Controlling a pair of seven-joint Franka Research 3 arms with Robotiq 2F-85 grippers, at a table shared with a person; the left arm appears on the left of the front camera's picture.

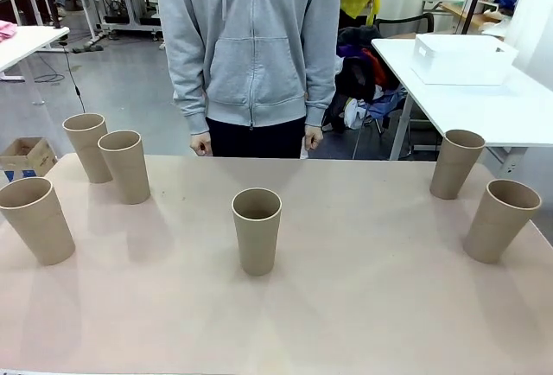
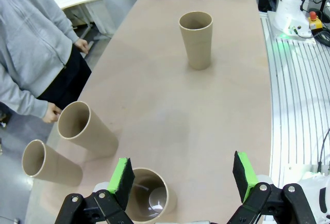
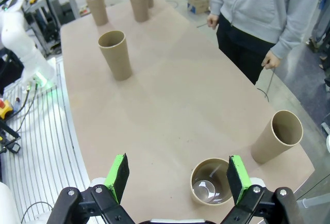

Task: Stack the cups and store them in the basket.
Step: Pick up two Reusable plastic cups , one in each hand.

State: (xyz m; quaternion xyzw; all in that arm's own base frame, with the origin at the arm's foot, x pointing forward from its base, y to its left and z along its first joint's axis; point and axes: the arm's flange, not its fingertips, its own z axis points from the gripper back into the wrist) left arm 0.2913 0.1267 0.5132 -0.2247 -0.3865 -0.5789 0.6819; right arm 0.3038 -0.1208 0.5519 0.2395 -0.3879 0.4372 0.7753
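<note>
Across pale pinkish table (image 1: 363, 306), found six tan cups (image 1: 257, 230) upright and apart: three at left, one at centre, two at right. Spotted basket (image 1: 462, 62) on separate white table (image 1: 518, 107) beyond far right corner, well apart from every cup. Saw left gripper (image 2: 183, 177) spread wide and empty over near-left cup (image 2: 147, 195); likewise right gripper (image 3: 177, 177), wide and empty, over near-right cup (image 3: 211, 182). Judged stacking not yet begun. Thought best to centre jaws about one cup below its rim, squeeze lightly to avoid crushing thin wall, lift straight, lower squarely into neighbour. Noted person (image 1: 251, 47) standing at far edge, hands down, other tables behind.
</note>
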